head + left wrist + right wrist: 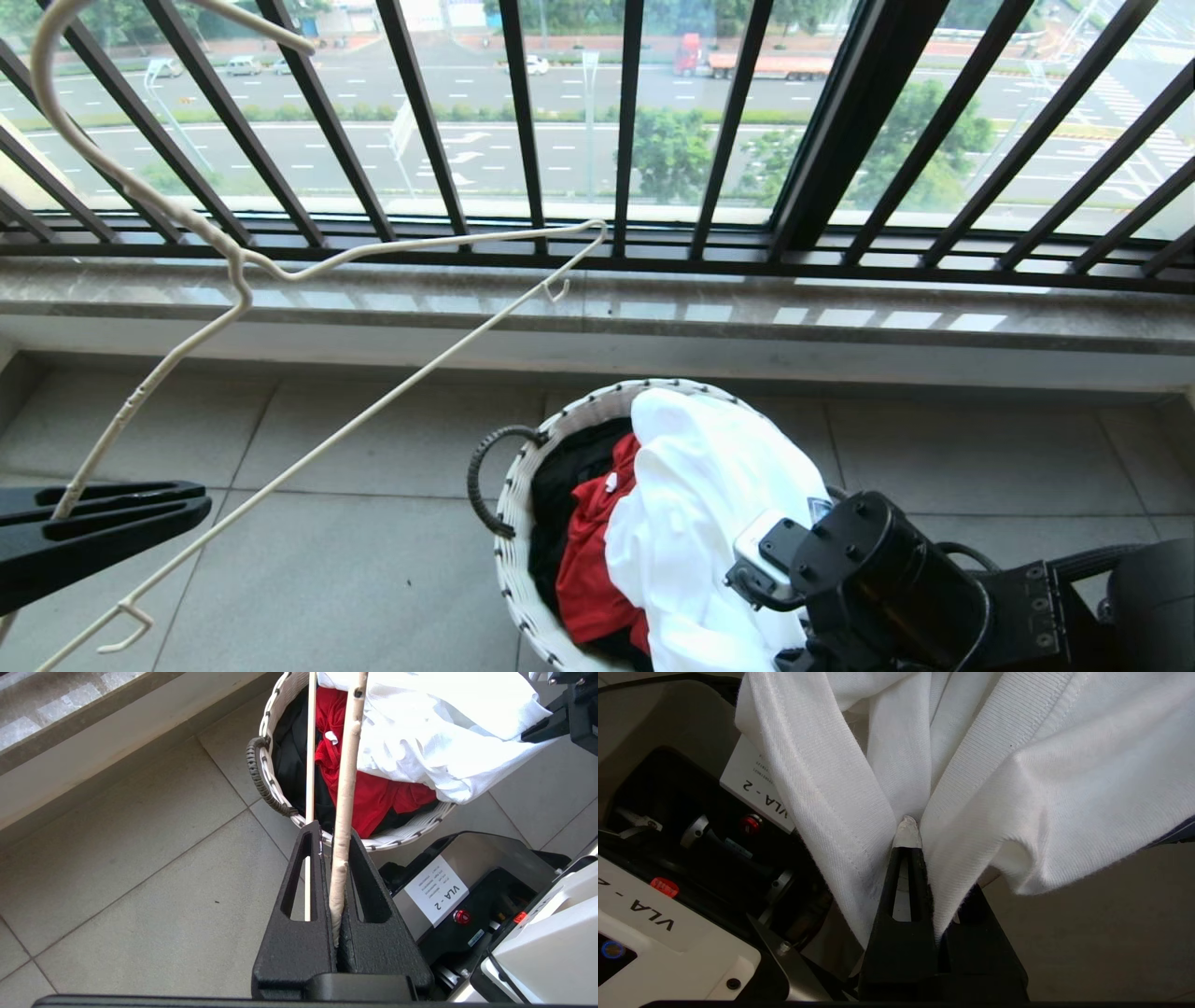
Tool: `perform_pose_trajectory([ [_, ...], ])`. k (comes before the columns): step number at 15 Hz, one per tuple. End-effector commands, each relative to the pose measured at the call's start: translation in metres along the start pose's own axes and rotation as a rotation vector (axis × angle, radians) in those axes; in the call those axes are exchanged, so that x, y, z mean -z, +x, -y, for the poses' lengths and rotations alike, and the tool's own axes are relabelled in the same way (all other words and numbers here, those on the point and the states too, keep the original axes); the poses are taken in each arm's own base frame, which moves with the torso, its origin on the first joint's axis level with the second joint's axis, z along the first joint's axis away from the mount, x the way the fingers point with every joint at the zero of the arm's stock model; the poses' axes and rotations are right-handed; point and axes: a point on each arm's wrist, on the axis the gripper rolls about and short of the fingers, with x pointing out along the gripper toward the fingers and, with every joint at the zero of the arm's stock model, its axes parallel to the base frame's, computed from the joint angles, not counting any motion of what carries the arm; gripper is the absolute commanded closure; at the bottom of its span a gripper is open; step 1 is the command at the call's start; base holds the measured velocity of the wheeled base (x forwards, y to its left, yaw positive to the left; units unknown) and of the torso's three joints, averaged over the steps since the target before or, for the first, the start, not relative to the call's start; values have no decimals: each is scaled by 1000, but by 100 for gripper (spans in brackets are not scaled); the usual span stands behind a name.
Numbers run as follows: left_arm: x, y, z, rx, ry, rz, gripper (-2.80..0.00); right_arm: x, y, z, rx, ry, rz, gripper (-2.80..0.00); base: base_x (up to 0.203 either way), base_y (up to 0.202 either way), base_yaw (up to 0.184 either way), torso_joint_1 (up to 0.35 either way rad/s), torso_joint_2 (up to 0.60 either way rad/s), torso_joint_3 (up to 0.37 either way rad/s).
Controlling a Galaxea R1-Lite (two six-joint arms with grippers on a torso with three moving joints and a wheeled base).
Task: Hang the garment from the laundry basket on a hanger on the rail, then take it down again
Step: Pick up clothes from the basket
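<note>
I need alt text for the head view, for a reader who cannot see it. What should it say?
The left gripper holds a cream wire hanger up at the left, before a black barred window railing. Lower right, the right arm reaches to a white garment heaped in the round woven laundry basket, over a red cloth.

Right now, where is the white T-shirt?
In the head view the T-shirt drapes over the right side of the laundry basket, beside the red cloth, pinched by the right claw.
</note>
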Motion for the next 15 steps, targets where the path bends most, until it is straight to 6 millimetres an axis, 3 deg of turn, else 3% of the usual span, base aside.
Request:
perform_pose_trajectory([
  [1, 0, 0, 0, 0, 2, 2, 0, 4, 21, -9, 8, -35, -78, 0, 0, 0, 0, 0, 0, 0],
  [2, -1, 0, 0, 0, 2, 3, 0, 4, 21, -9, 8, -39, -78, 0, 0, 0, 0, 0, 0, 0],
  [3, 0, 0, 0, 0, 2, 2, 0, 3, 20, -9, 8, -38, -72, -280, 0, 0, 0, 0, 0, 0],
  [6, 0, 0, 0, 0, 2, 0, 0, 0, 7, -5, 7, -22, -26, -280, 0, 0, 0, 0, 0, 0],
  [9, 0, 2, -1, 1, 1, -6, 0, -2, -23, 5, 13, 2, 57, -280, 0, 0, 0, 0, 0, 0],
  [15, -1, 3, -2, 2, 0, -8, 0, -22, -60, 24, 69, 79, 178, -280, 0, 0, 0, 0, 0, 0],
])
